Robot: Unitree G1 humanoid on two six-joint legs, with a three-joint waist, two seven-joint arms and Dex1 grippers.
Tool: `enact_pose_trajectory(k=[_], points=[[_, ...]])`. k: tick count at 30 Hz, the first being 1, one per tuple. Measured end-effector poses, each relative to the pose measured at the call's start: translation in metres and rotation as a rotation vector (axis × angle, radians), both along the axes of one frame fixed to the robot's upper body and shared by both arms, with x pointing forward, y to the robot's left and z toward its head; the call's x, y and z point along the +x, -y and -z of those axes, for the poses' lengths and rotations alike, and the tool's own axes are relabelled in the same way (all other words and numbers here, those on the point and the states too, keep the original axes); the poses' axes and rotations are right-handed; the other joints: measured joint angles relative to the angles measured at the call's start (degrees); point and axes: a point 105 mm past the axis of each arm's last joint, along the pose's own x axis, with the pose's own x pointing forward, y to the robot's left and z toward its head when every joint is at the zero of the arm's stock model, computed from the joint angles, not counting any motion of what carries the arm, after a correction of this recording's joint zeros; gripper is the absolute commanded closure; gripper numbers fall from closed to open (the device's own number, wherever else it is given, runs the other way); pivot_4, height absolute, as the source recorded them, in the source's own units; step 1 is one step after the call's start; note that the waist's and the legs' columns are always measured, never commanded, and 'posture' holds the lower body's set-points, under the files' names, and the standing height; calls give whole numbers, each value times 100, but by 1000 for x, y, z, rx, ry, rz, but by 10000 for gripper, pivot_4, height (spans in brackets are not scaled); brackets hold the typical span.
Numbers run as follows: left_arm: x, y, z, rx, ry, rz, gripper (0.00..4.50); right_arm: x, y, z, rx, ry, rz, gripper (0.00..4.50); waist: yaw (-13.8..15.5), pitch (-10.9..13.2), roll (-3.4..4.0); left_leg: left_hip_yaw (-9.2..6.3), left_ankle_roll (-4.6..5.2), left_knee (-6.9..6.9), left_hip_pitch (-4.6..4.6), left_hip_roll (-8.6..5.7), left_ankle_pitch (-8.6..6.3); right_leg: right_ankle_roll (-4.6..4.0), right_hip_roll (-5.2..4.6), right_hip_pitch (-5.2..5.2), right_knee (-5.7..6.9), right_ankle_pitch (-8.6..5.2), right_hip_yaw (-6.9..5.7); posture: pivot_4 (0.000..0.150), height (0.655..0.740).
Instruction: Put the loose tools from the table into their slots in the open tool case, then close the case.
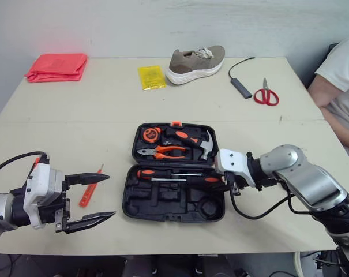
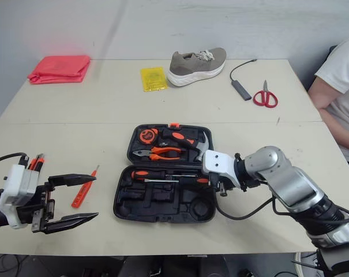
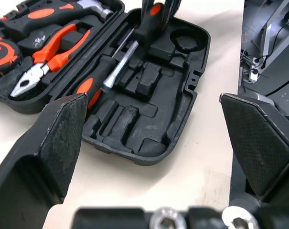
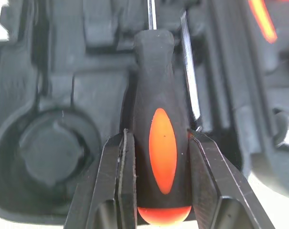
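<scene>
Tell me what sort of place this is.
Probably a robot test room or lab: a plain table carries unrelated props, a shoe, scissors and a red cloth, beside the tool case, and a person is at its side.

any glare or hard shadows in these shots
left eye view: even soft light, faint shadow under the grey-brown mesh sneaker; left wrist view: white glint on the bare steel screwdriver shaft; right wrist view: bright streak on that shaft beside the black-and-orange screwdriver handle in the right gripper.

table [image 1: 76, 115] | tool case [image 1: 162, 206] | loose orange tool [image 1: 90, 188] | shoe [image 1: 195, 63] | scissors [image 1: 266, 94] | red cloth [image 1: 57, 67]
</scene>
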Motion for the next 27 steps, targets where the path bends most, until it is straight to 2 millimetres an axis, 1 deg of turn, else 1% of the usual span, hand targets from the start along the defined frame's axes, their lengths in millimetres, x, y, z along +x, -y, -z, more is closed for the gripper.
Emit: enact_pose_trajectory(k=[3,5,7,14,19,27], points=[[1,1,2,-2,-1,-7,0,3,-6,-1,13,5,-2,34858,0,-1,-1,0,-1,0,0,3,1,0,4,1,1,1,1,1500,7400],[2,1,3,2,4,-16,0,2,-10,3,19,-21,8,34858,-2,-1,-1,0,-2,0,0,4,1,1,5,2,3,1,2,1500,7400],[2,2,3,13,11,-22,0,3,-8,5,9,-32,31,34858,-1,-1,-1,0,-2,0,0,4,1,1,4,1,4,1,3,1500,7400],[4,3,3,12,19,-35,0,3,-7,4,-24,-31,18,34858,6,-1,-1,-2,-2,0,2,4,1,0,4,-3,4,1,1,1500,7400],[10,5,-2,11,59,-44,0,1,-9,4,-23,-47,24,34858,5,-2,-2,-2,-2,0,0,4,1,1,4,5,5,2,2,1500,7400],[10,7,1,6,46,-40,0,1,-10,6,-23,-59,37,34858,3,-3,-4,-2,-3,0,2,5,1,1,6,4,6,2,0,1500,7400]])
